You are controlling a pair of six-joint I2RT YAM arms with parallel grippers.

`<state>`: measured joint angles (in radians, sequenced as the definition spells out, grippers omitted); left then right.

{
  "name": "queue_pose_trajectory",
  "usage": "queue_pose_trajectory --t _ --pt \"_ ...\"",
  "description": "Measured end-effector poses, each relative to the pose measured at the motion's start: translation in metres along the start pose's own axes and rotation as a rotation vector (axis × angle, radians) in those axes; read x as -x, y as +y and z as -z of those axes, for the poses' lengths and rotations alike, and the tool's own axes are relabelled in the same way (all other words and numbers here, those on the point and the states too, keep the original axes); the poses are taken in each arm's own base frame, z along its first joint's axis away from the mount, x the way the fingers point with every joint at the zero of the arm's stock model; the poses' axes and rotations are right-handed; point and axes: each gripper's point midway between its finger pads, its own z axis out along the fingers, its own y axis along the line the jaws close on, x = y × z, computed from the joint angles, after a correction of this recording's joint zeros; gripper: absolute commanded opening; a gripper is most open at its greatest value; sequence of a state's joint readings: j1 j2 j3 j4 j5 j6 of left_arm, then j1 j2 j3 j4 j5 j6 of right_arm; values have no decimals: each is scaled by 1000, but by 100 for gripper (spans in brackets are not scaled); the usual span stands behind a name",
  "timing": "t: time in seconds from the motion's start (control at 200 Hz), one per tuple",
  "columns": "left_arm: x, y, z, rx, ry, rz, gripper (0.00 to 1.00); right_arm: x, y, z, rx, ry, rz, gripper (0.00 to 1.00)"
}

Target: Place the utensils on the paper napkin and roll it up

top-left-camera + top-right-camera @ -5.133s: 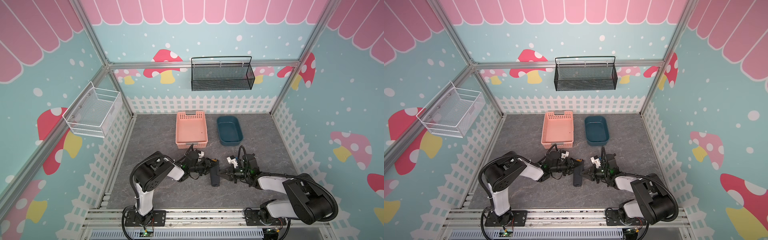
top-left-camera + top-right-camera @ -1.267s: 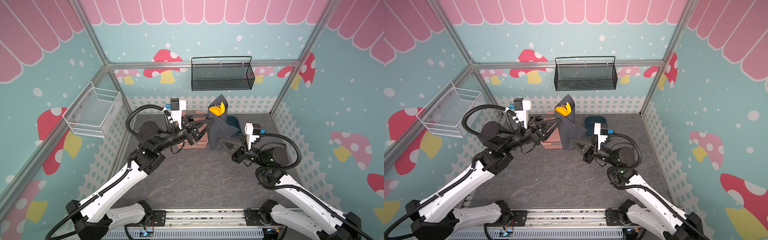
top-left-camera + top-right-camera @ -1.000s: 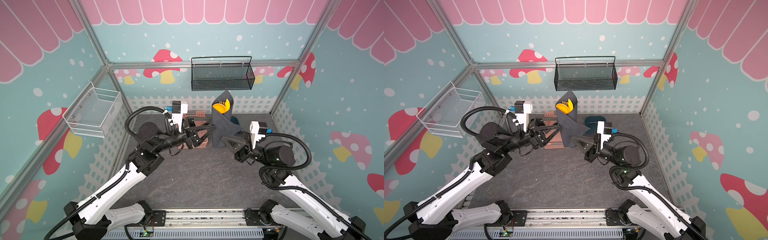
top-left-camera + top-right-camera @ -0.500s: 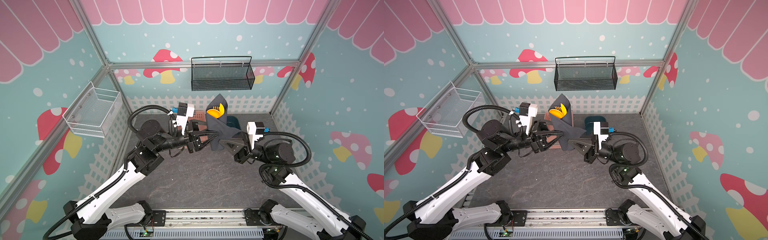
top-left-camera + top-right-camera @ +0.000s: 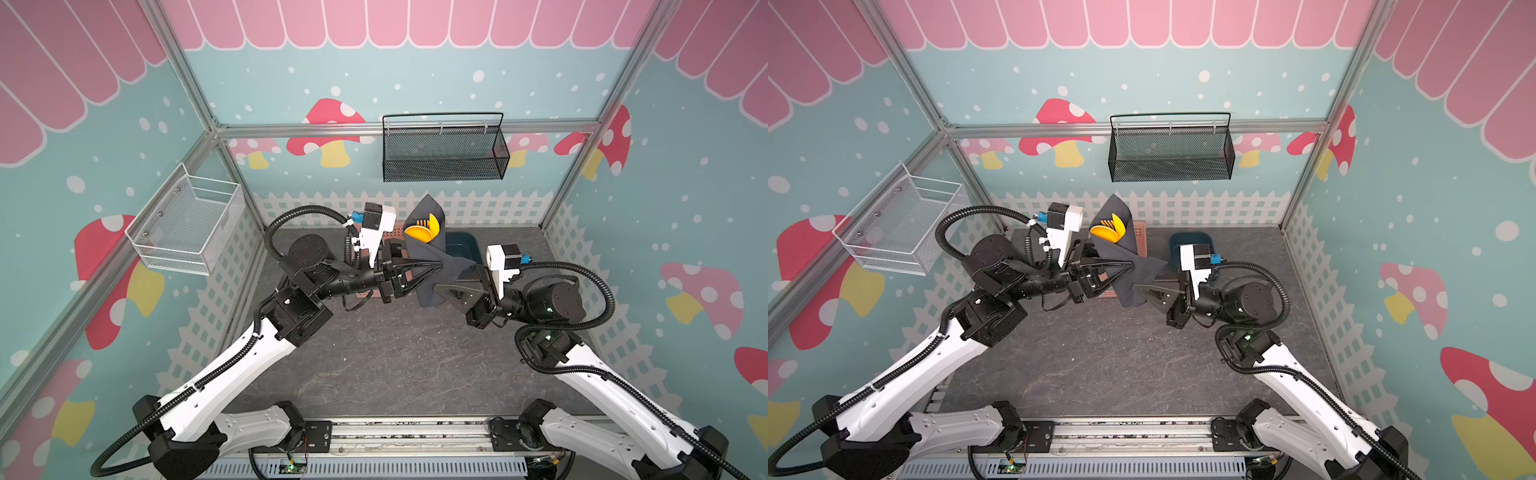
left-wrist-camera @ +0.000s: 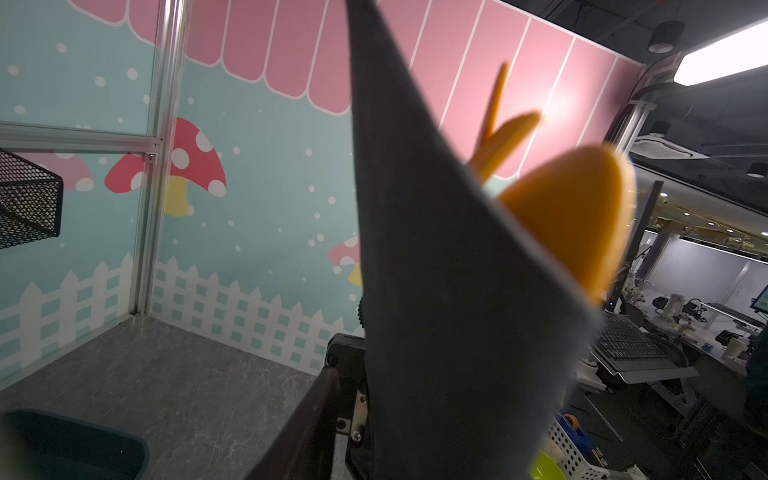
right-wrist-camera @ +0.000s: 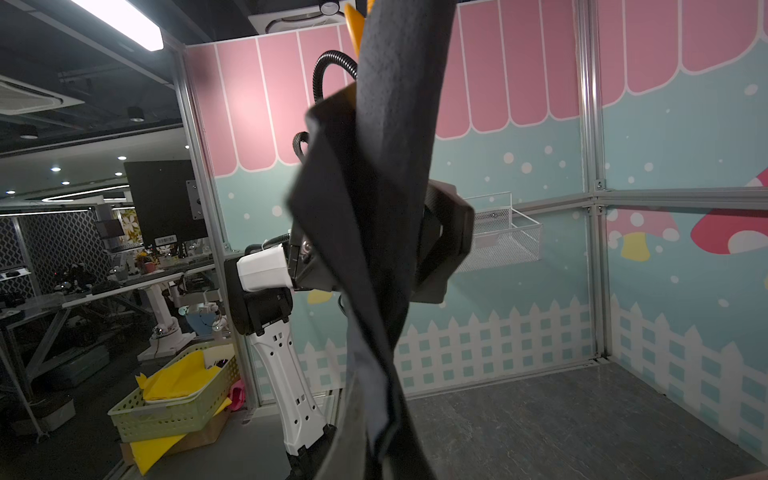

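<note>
Both top views: find thin matte black paper napkin (image 5: 424, 249), rolled cone-like around slim orange-yellow plastic utensils (image 5: 422, 230), raised upright well above grey stone-patterned tabletop (image 5: 374, 353). Find right gripper (image 5: 437, 286) clamped tight on napkin's lower part, and left gripper (image 5: 435, 268) astride roll just above, jaws part-way apart.

Left wrist view: shows round spoon bowl (image 6: 573, 216) poking from napkin top.

Right wrist view: shows left gripper's fingers (image 7: 446, 241) flanking roll; cannot tell whether pressing.

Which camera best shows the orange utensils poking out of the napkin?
Both top views: the utensils show sharp above the napkin, spoon bowl facing the camera. The left wrist view is close but blurred; the right wrist shows only a sliver.
</note>
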<state>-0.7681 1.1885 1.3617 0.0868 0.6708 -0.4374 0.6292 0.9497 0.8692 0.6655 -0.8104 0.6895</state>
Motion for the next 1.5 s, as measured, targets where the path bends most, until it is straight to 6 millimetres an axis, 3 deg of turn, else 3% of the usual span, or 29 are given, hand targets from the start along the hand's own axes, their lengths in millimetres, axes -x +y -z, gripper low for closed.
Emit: queue_pose_trajectory --t 0.42,0.57,0.781,0.966,1.086,1.391,1.501 --pt "-2 5 -5 0 10 7 33 -2 0 -1 10 8 -9 2" --pt "-2 4 -6 -3 11 7 25 -2 0 -1 9 8 -10 4" --pt "-2 1 -6 -14 13 6 15 1 -1 0 -11 0 -5 14" --pt "-3 -1 -7 -22 16 6 12 10 2 5 -38 -27 23 36" --pt "-4 -2 -7 -29 19 7 12 17 3 9 -73 -48 32 44" --pt "-4 -4 -8 -35 21 8 12 49 -2 12 -172 -110 57 43" --pt "-5 -6 -8 -41 24 9 11 61 1 9 -167 -130 72 35"
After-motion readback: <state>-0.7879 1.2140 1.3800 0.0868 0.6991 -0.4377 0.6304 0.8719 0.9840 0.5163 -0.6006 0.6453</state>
